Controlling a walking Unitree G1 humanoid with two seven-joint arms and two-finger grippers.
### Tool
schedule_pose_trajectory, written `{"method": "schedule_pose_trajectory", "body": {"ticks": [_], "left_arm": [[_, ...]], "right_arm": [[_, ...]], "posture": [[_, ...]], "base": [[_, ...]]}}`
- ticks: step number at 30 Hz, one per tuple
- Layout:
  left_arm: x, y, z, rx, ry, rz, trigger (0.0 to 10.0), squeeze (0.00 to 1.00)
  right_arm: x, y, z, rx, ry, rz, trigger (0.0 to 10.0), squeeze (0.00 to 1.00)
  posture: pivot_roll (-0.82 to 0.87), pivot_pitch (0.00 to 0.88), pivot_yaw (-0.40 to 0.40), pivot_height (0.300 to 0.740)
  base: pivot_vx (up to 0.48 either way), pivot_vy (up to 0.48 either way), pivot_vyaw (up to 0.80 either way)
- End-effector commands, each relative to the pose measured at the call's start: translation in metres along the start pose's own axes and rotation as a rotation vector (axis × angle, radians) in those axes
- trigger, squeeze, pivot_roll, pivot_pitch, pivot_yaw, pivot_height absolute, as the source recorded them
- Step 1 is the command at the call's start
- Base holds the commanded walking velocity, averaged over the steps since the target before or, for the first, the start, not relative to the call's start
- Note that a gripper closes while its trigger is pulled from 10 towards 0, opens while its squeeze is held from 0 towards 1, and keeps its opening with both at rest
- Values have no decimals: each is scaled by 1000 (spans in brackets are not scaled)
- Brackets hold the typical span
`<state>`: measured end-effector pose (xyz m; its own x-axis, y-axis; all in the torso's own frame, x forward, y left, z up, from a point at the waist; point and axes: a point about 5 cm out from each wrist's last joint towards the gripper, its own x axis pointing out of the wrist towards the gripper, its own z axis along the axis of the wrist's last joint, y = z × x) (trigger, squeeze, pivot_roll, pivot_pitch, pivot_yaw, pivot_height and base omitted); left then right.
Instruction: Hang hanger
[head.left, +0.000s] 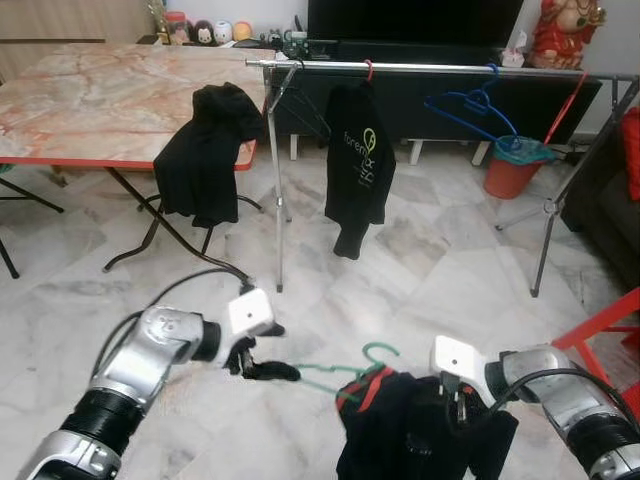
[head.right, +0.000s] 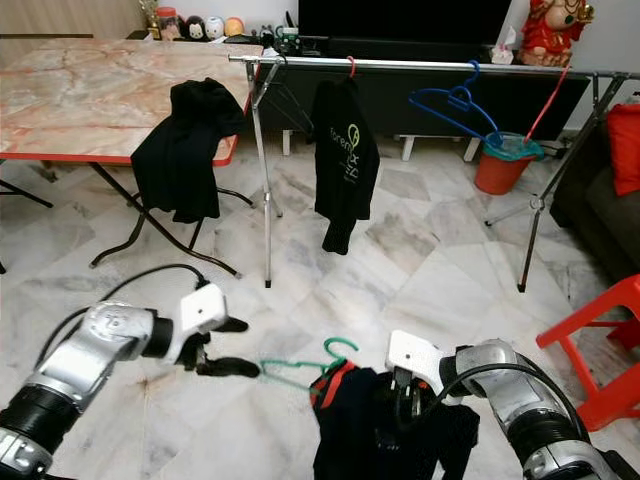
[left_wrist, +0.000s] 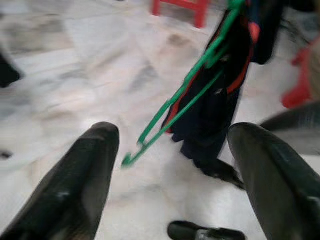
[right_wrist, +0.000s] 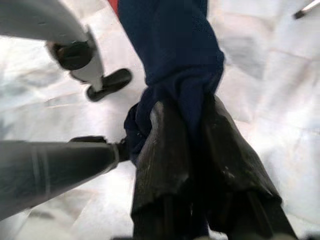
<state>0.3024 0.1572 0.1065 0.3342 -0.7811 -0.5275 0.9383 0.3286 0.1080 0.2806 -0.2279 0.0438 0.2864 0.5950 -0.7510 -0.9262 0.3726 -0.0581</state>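
Garment on hanger (head.left: 352, 374) between both grippers; rack (head.left: 440, 68) beyond, table (head.left: 90, 100) behind-left, seemingly apart.

Right tool (right_wrist: 192, 150): two black fingers (right_wrist: 162, 160) pressed together on a bunched fold of dark navy garment (right_wrist: 172, 55), cloth squeezed between them. Garment runs away from the fingertips; small red patch at its far end. Beside it, the grey legs of a stand, blurred. Pale marble floor (right_wrist: 265, 75) behind.
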Motion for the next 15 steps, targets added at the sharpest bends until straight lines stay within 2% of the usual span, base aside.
{"method": "schedule_pose_trajectory", "body": {"ticks": [1, 5, 7, 8, 9, 10, 11, 12, 13, 14, 15], "left_arm": [[-10, 8, -1, -15, -9, 76, 10000, 1000], [-18, 16, -5, -49, -44, 193, 10000, 1000], [-21, 20, -10, -71, -69, 283, 10000, 1000], [-22, 20, -10, -74, -72, 295, 10000, 1000], [-23, 24, -14, -103, -82, 363, 10000, 0], [-24, 26, -17, -125, -90, 413, 10000, 0], [-24, 26, -17, -125, -90, 413, 10000, 0], [-28, 37, -28, -188, -90, 611, 10000, 0], [-34, 45, -36, -256, -92, 776, 10000, 0], [-34, 45, -36, -256, -92, 776, 10000, 0], [-36, 47, -40, -319, -100, 847, 10000, 0]], "right_arm": [[-8, -6, 0, 18, -21, -65, 0, 0], [-8, -6, -3, 25, -24, -113, 0, 0], [-8, -11, -1, 38, -40, -187, 0, 0], [-8, -12, -1, 39, -42, -197, 0, 0], [-8, -17, 1, 59, -48, -261, 0, 0], [-7, -20, 2, 74, -52, -308, 0, 0], [-7, -20, 2, 74, -52, -308, 0, 0], [-8, -34, 11, 131, -78, -467, 10000, 0], [-10, -45, 19, 175, -86, -594, 10000, 0], [-10, -45, 19, 175, -86, -594, 10000, 0], [-11, -50, 23, 186, -88, -642, 10000, 0]], "posture": [[-81, 0, -39, 740], [-87, 0, -32, 740], [-91, 0, -27, 740], [-91, 0, -27, 740], [-95, 0, -27, 740], [-97, 0, -26, 740], [-97, 0, -26, 740], [-101, 0, -22, 740], [-103, 0, -21, 740], [-103, 0, -21, 740], [-102, 0, -20, 740]], "base": [[0, 0, 0], [0, 0, 0], [0, 0, 0], [0, 0, 0], [0, 0, 0], [0, 0, 0], [0, 0, 0], [0, 0, 0], [0, 0, 0], [0, 0, 0], [0, 0, 0]]}}
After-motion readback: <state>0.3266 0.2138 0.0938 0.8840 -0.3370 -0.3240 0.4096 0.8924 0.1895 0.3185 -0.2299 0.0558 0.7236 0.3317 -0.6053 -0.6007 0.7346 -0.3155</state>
